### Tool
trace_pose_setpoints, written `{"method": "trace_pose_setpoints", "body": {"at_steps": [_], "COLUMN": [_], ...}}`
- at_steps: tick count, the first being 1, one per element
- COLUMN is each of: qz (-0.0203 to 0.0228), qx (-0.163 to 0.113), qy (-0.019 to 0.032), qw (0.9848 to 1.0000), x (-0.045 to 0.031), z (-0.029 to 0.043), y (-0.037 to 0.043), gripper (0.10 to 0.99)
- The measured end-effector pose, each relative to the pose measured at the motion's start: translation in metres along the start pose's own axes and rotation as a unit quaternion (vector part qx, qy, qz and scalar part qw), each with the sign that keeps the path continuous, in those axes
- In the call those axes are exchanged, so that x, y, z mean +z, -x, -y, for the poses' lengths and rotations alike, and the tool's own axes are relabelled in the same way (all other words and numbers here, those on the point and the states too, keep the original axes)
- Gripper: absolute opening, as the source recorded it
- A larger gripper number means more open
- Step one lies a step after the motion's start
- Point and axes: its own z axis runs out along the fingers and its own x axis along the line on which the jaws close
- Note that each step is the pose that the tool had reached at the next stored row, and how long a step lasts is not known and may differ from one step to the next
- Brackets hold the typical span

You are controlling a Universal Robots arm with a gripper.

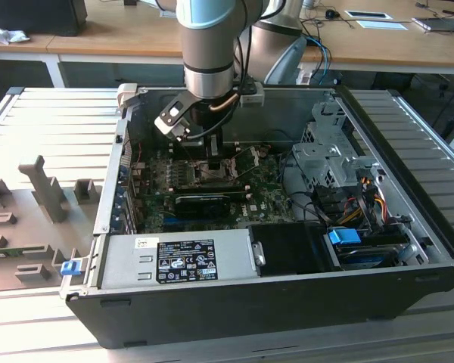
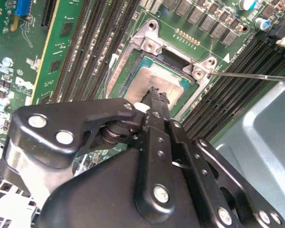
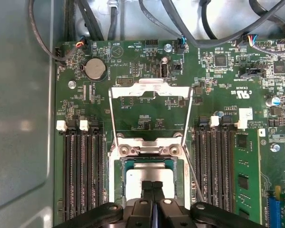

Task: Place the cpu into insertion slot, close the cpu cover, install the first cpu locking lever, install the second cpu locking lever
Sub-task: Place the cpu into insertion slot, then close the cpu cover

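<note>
The cpu [image 3: 149, 175] lies flat in the insertion slot [image 3: 115, 183], its silvery top showing in both wrist views [image 2: 154, 78]. My gripper [image 3: 152, 186] is shut, with its two fingertips pressed together and resting on or just above the chip's top, nothing between them. The cpu cover [image 3: 149, 90] is swung open, its windowed silver plate leaning back behind the socket from its hinge. A thin wire lever [image 3: 192, 173] runs loose along one side of the socket [image 2: 249, 75]. In the exterior view the gripper [image 1: 212, 157] reaches down onto the green motherboard [image 1: 250, 189] inside the case.
Memory slots [image 3: 83, 175] flank the socket on both sides. A coin battery [image 3: 95, 70] and cables [image 3: 180, 28] lie beyond the cover. The open case holds a power supply [image 1: 178, 261], a drive cage [image 1: 329, 155] and a black card [image 1: 200, 203].
</note>
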Motion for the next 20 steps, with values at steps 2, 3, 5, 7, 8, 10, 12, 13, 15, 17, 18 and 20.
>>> {"method": "trace_pose_setpoints", "body": {"at_steps": [2, 3, 5, 7, 8, 10, 12, 13, 15, 17, 18, 20], "qz": [0.0000, 0.0000, 0.0000, 0.0005, 0.0005, 0.0002, -0.0002, -0.0007, -0.0010, -0.0009, -0.0010, -0.0010], "qx": [0.000, 0.000, 0.000, 0.000, 0.000, 0.000, 0.000, 0.000, 0.000, 0.000, 0.000, 0.000], "qy": [0.0000, 0.0000, 0.0000, -0.0001, -0.0017, -0.0030, -0.0034, -0.0034, -0.0034, -0.0034, -0.0034, -0.0034], "qw": [1.0000, 1.0000, 1.0000, 1.0000, 1.0000, 1.0000, 1.0000, 1.0000, 1.0000, 1.0000, 1.0000, 1.0000], "x": [-0.0008, -0.0013, -0.0026, -0.0044, -0.0043, -0.0039, -0.0038, -0.0038, -0.0037, -0.0050, -0.0057, -0.0075], "z": [-0.0001, -0.0001, -0.0002, -0.0005, -0.0036, -0.0077, -0.0099, -0.0102, -0.0102, -0.0103, -0.0104, -0.0105], "y": [0.0000, 0.0000, 0.0000, -0.0001, -0.0001, 0.0010, 0.0024, 0.0028, 0.0028, 0.0029, 0.0029, 0.0028], "gripper": [0.106, 0.106, 0.106, 0.106, 0.106, 0.106, 0.106, 0.106, 0.106, 0.106, 0.106, 0.106]}}
